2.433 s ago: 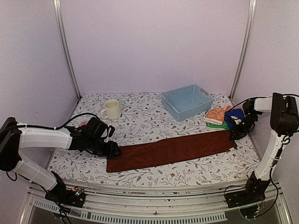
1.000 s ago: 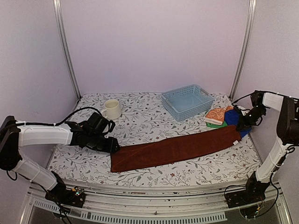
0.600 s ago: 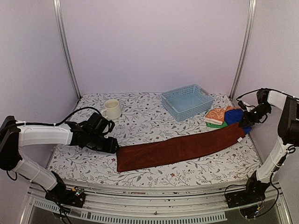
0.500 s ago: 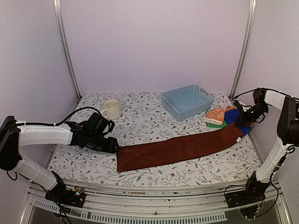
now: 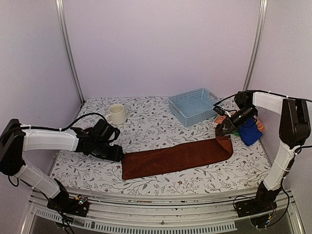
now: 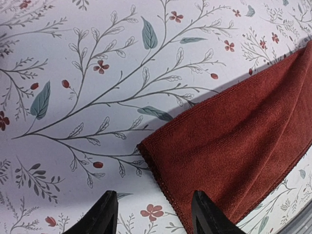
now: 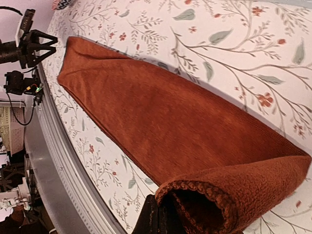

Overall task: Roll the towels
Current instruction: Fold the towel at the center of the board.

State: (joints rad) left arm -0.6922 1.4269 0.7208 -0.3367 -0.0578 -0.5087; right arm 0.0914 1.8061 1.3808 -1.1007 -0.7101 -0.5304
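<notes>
Drawn back leftward since half a second ago, the right end of the long dark rust-brown terry towel (image 5: 175,157) now curls over itself, pinched in the closed right gripper (image 5: 224,129). It lies on the flower-printed white tabletop (image 5: 151,124) between lilac walls (image 5: 161,48). Its long axis runs left to right, angling slightly away at the right. The left gripper (image 6: 154,195) hovers, fingers apart, over its left corner.

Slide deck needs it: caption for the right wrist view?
Right gripper shut on the curled end of the rust-brown towel, rest flat on floral table.
</notes>
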